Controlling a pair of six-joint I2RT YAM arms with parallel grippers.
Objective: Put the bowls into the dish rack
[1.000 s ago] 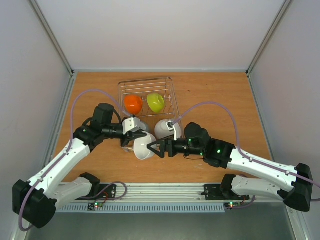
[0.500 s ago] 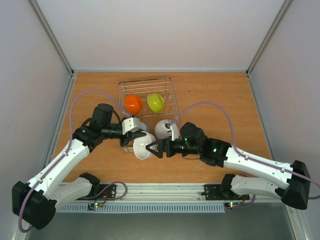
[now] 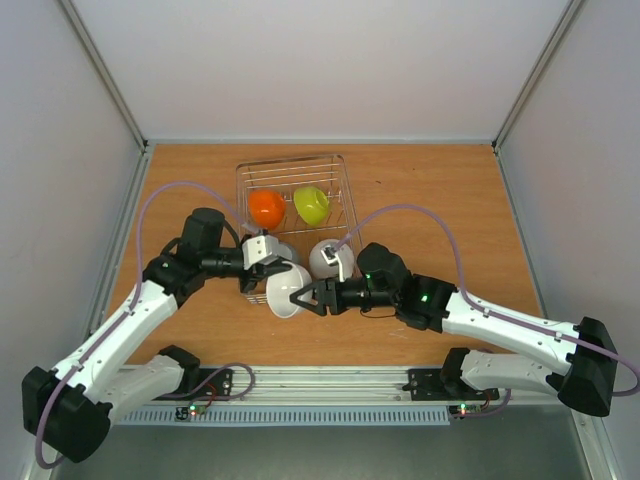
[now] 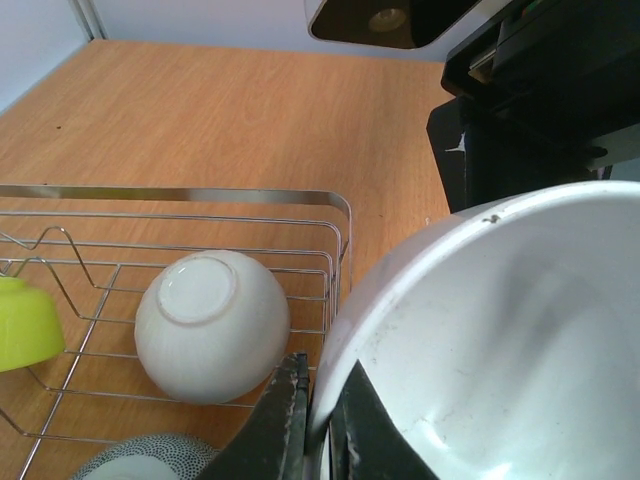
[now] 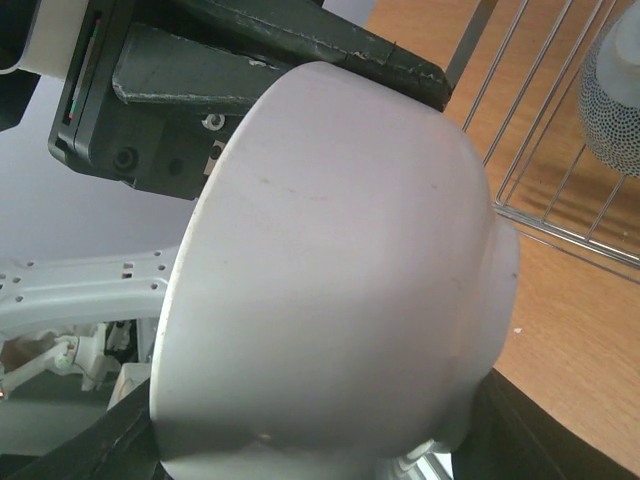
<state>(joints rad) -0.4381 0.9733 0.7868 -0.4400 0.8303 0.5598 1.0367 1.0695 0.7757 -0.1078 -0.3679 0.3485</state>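
Arms angled inward, left gripper pinched (jaws almost touching), right gripper facing it.

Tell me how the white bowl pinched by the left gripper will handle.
The bowl looks rigid and smooth, so probably slippery. The left gripper pinches only its rim, so it may pivot. Tilted on its side, it could roll if released.

— What's the tabletop made of?
— Wood grain, matt. The dish rack is thin, bright metal wire, shiny.
— And the white bowl?
— Smooth and glossy inside, like glazed ceramic, with faint scuffs. The second white bowl looks duller, satin. The grey bowl is finely speckled.
— The orange bowl?
— Smooth, with a glossy highlight.
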